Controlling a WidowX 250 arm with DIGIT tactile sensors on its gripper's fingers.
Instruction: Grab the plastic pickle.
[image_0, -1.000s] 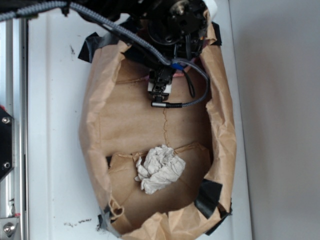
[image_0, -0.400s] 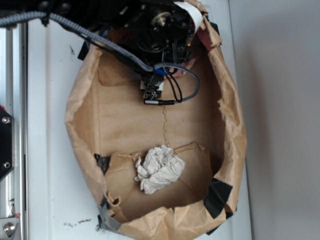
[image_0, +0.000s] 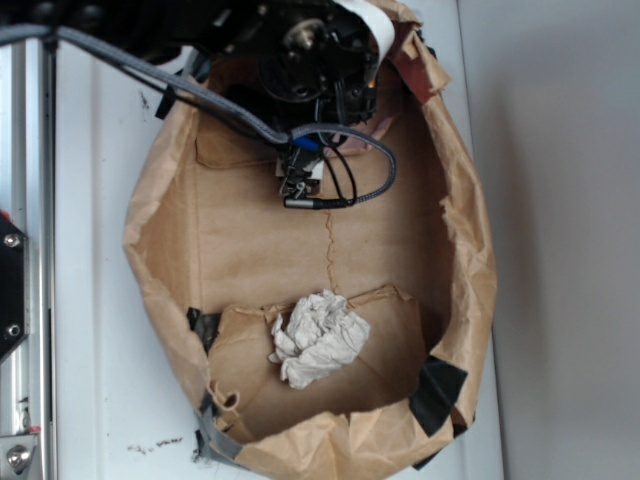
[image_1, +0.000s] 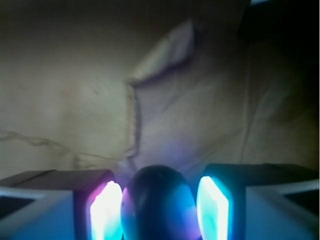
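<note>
Tool (image_1: 159, 207) higher, pickle (image_1: 157, 202) clamped.

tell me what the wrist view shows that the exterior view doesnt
Only the wrist view shows the plastic pickle, a dark rounded piece between the two glowing fingers of the gripper. Only the exterior view shows the crumpled paper wad, the bag's taped rim and the white table. Both show the brown paper bag floor.
</note>
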